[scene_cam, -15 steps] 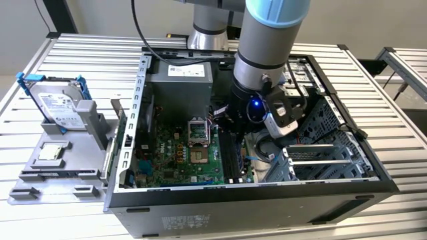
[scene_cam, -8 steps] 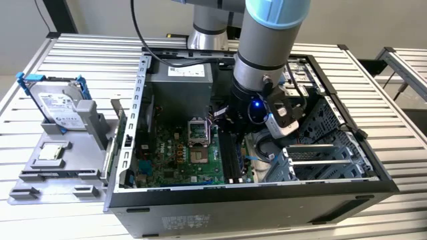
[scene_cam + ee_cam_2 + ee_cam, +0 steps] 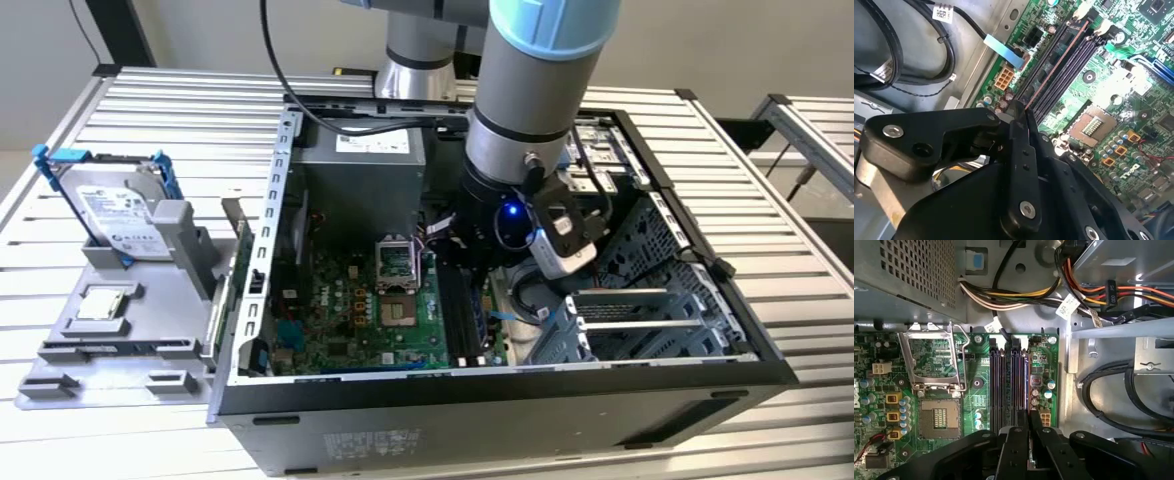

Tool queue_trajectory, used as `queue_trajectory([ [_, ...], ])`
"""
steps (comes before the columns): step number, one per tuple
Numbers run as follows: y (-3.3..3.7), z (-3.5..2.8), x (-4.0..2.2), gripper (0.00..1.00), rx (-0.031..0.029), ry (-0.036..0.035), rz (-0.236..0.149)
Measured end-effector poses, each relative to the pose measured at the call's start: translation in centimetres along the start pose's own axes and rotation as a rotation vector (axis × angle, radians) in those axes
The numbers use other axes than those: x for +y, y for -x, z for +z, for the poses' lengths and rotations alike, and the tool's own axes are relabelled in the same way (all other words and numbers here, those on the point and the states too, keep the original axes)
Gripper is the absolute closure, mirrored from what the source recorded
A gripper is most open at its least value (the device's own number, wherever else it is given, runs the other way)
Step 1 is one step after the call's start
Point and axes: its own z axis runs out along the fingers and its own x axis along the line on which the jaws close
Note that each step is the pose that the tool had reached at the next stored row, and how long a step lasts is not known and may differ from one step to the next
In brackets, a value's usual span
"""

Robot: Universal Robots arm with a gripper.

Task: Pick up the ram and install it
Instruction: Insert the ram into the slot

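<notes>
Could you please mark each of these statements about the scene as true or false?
1. The hard drive stands on the grey tray outside the computer case. True.
2. The ram lies on that tray. False: the ram is edge-on between the fingers, running along the memory slots.
3. The gripper is down inside the case, over the motherboard. True.
4. The processor socket holds a chip under a closed frame. False: the frame is flipped open and the socket is bare.
5. The processor chip lies on the tray. True.
</notes>
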Motion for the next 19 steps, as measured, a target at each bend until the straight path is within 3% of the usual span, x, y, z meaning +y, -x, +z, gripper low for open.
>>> queue_trajectory([
  [19, -0.15, 0.21, -0.04, 1.00, 0.0007, 0.0002, 0.000],
])
